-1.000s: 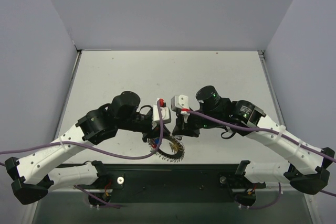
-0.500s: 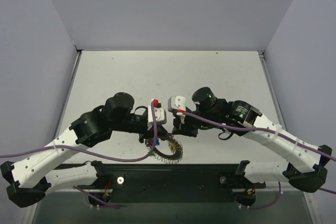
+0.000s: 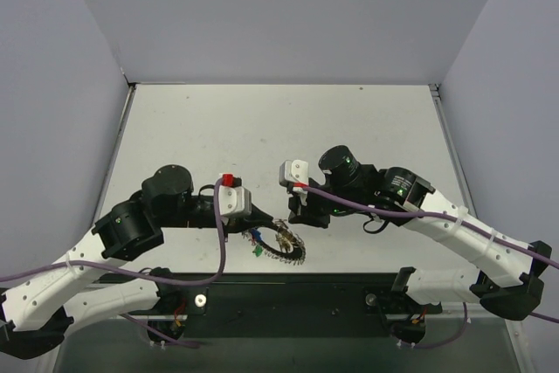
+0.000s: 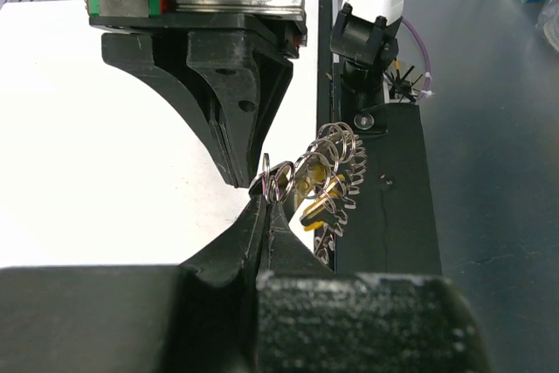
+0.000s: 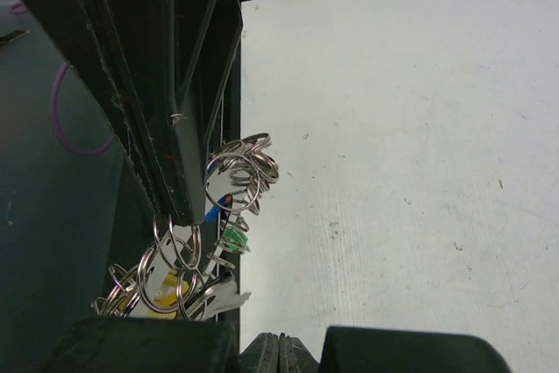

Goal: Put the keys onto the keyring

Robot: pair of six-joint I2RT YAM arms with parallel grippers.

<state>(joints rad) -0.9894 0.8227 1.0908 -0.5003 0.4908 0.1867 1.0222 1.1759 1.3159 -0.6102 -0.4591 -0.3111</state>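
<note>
The keyring (image 3: 289,249), a silvery coil-rimmed ring, hangs in the air between both arms. On it hang keys with green (image 3: 256,251) and blue (image 3: 254,236) heads. In the left wrist view my left gripper (image 4: 266,196) is shut, its tips pinching a small loop (image 4: 276,178) on the keyring's rim (image 4: 339,172); a yellow key (image 4: 318,208) hangs there. My right gripper (image 5: 280,354) is shut with nothing in it, just above and right of the keyring. In the right wrist view, blue (image 5: 213,213), green (image 5: 233,238) and yellow (image 5: 165,290) key heads sit among the loops.
The white table (image 3: 262,128) stretches away behind the arms, bordered by grey walls. A black strip (image 3: 288,296) with the arm bases and purple cables (image 3: 218,251) runs along the near edge.
The left arm has drawn back to the left, its wrist now farther from the right gripper. The keyring stays near the same spot. The right gripper shifted slightly left, then held.
</note>
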